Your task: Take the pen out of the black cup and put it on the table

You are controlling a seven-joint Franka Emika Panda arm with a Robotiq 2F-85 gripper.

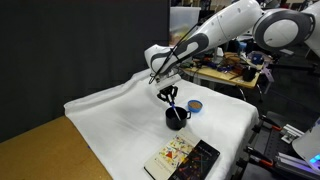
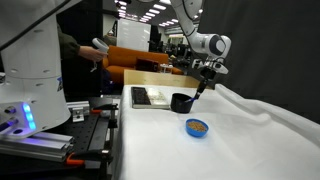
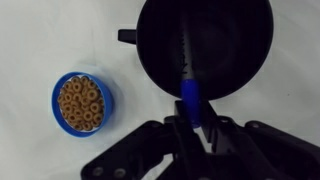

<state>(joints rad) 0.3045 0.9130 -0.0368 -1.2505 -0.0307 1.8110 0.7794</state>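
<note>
In the wrist view my gripper point(image 3: 192, 112) is shut on the blue pen point(image 3: 190, 95), whose top end sits between the two black fingers. The rest of the pen slants down into the black cup point(image 3: 225, 45), right above the fingers. In an exterior view the gripper point(image 1: 170, 96) hangs just above the cup point(image 1: 177, 117), which stands on the white-draped table point(image 1: 110, 120). In an exterior view the cup point(image 2: 182, 102) stands below the gripper point(image 2: 203, 84), near the middle of the table.
A small round blue dish of orange rings point(image 3: 82, 103) lies beside the cup point(image 1: 195, 104) point(image 2: 197, 127). A flat book with a colourful cover point(image 1: 180, 158) point(image 2: 152, 96) lies near the table edge. Tan wood point(image 1: 35, 150) shows at one corner.
</note>
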